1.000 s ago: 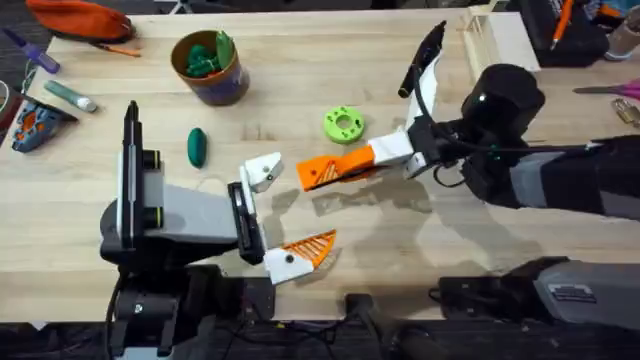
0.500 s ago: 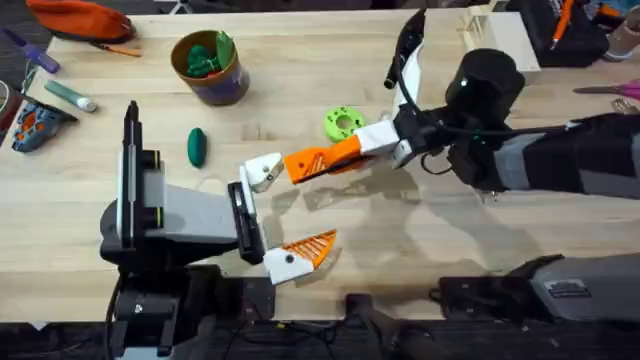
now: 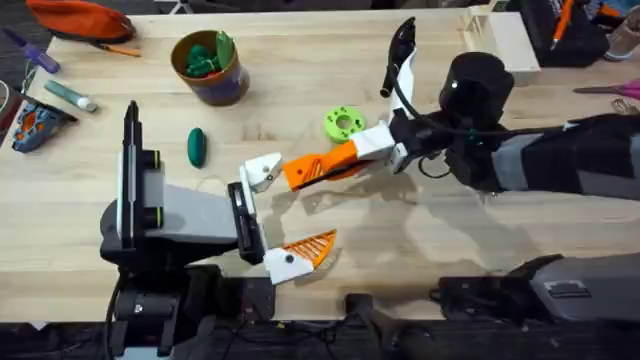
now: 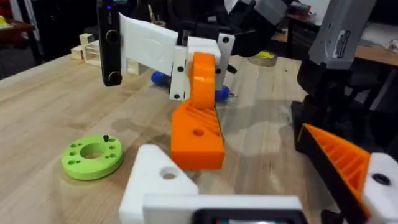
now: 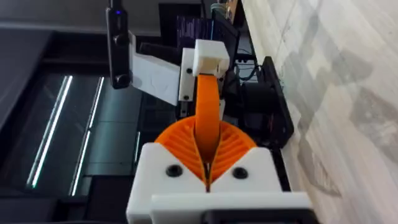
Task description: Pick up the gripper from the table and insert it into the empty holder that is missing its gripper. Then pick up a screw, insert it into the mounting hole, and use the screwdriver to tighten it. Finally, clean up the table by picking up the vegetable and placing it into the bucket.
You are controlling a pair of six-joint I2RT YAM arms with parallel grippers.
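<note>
Since a second ago, my right arm has edged slightly leftward, carrying the gripper (image 3: 318, 168) so that its orange tip sits just beside the bare white holder (image 3: 262, 171) on my left claw. My right gripper (image 3: 378, 148) is clamped on that orange piece, which hangs above the wood. My left gripper (image 3: 270, 215) stands spread wide and holds nothing, one finger bare white, the other orange-ribbed. Open wood lies toward the near edge. At the far left, the bucket (image 3: 209, 70) holds green toys. Between it and my left arm lies the vegetable (image 3: 197, 146). A lime-green disc (image 3: 344, 123) rests near the carried piece.
</note>
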